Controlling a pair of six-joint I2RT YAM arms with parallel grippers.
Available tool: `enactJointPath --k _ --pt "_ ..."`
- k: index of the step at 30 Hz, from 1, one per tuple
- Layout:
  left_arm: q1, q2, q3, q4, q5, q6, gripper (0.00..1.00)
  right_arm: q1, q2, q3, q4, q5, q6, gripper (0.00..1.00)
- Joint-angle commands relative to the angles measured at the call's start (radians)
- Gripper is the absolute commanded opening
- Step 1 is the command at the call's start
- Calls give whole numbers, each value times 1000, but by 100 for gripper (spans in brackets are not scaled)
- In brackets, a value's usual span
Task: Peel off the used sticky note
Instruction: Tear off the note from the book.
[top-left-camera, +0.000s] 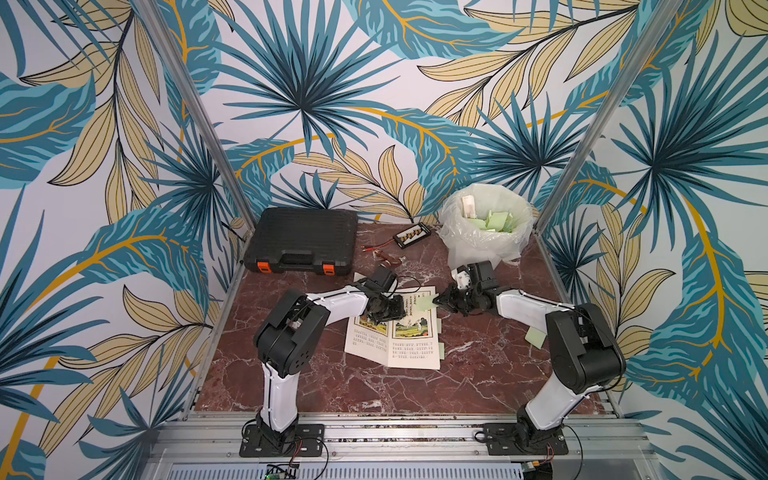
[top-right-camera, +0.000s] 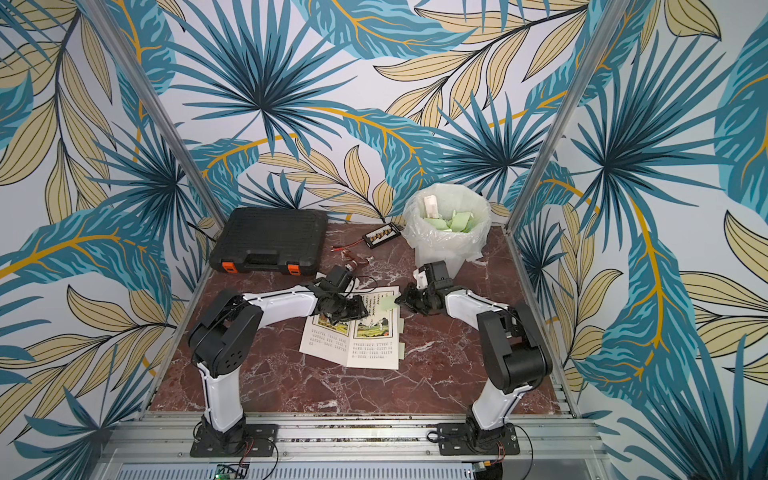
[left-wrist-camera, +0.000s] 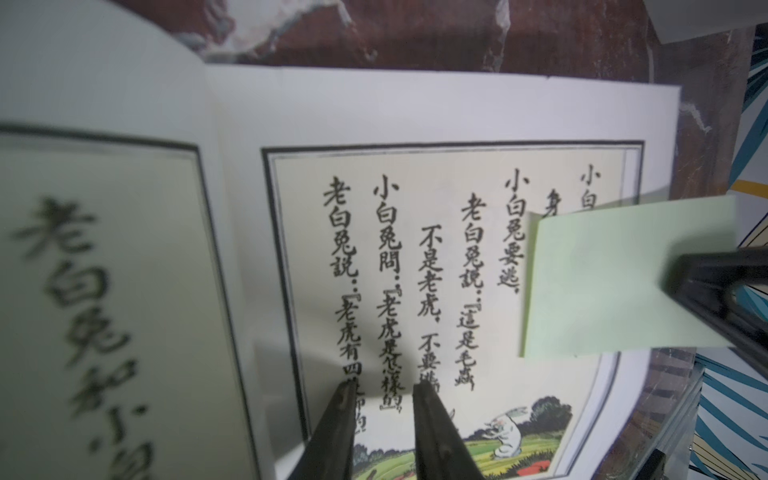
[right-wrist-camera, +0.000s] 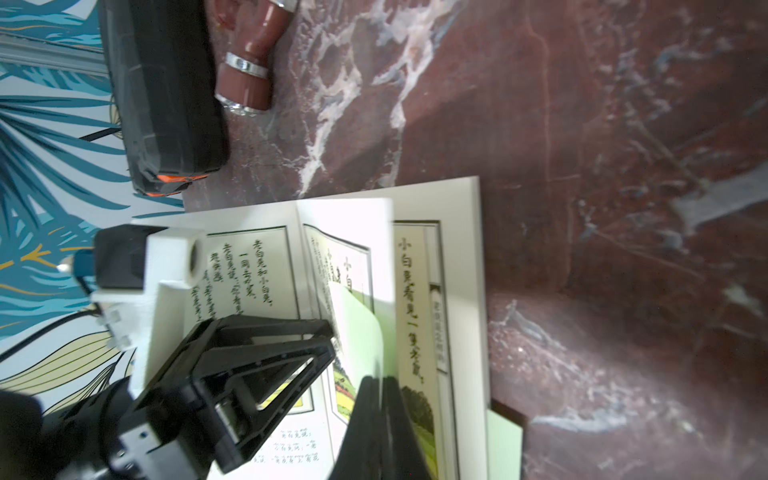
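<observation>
An open picture book (top-left-camera: 395, 345) (top-right-camera: 353, 345) lies on the red marble table. A pale green sticky note (top-left-camera: 424, 303) (top-right-camera: 388, 302) (left-wrist-camera: 615, 282) (right-wrist-camera: 361, 332) clings to its right page by one edge, and the page lifts with it. My right gripper (top-left-camera: 435, 300) (top-right-camera: 399, 299) (right-wrist-camera: 380, 378) is shut on the note's free edge. My left gripper (top-left-camera: 386, 313) (top-right-camera: 357, 309) (left-wrist-camera: 384, 388) stands on the same page near the spine. Its jaws are slightly apart, tips on the paper, with nothing between them.
A bin lined with a clear bag (top-left-camera: 486, 224) holds several green notes at the back right. A black tool case (top-left-camera: 303, 245) lies at the back left, with a small board (top-left-camera: 411, 235) and a brown object (top-left-camera: 388, 259) between them. A loose green note (top-left-camera: 536, 337) lies by the right arm.
</observation>
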Motion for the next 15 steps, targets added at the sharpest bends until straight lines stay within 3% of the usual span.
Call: enactJointPath --k 1,10,15 --pt "-2 76 -64 -91 -58 6 29 -10 -63 -21 -41 13 -24 0" --pt "-1 78 -67 -89 -52 6 29 -30 -185 -18 -95 -19 -27 0" --pt "-1 75 -70 -80 -46 10 29 -30 -298 59 -138 -67 -11 0"
